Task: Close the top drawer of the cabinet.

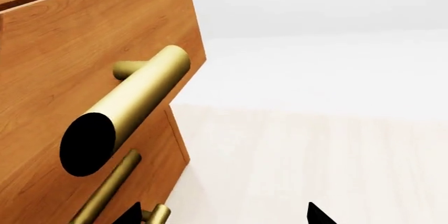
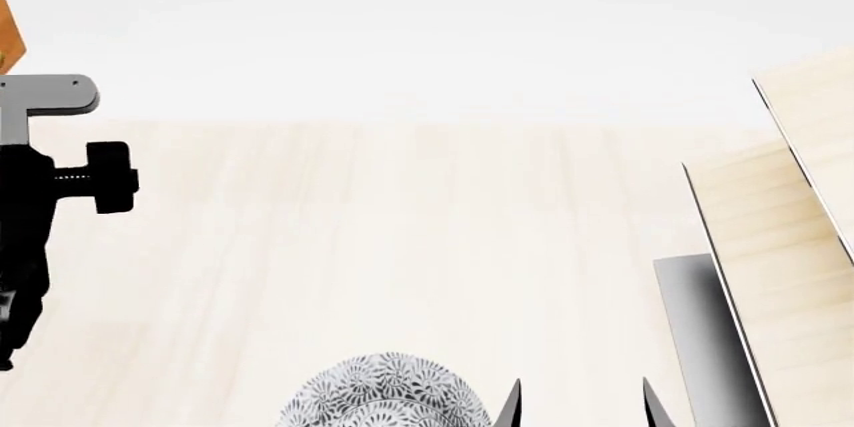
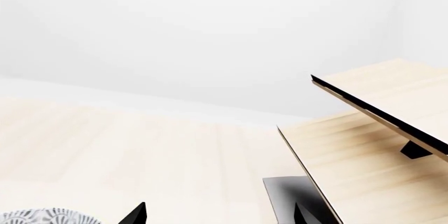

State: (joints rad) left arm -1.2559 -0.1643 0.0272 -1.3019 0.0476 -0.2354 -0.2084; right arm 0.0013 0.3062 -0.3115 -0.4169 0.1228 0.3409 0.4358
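In the left wrist view the top drawer of the orange-brown cabinet stands pulled out, its front panel ahead of the lower drawer front. Its shiny brass bar handle is seen end-on, close to the camera. The lower drawer's darker handle sits below it. My left gripper is open and empty, one fingertip next to the lower handle, just short of the drawer fronts. My right gripper is open and empty over the pale floor, also seen in the head view. A sliver of the cabinet shows at the head view's left edge.
A patterned bowl lies just left of my right gripper and also shows in the right wrist view. A pale slanted wooden rack on a black base stands at the right. My left arm shows at the far left.
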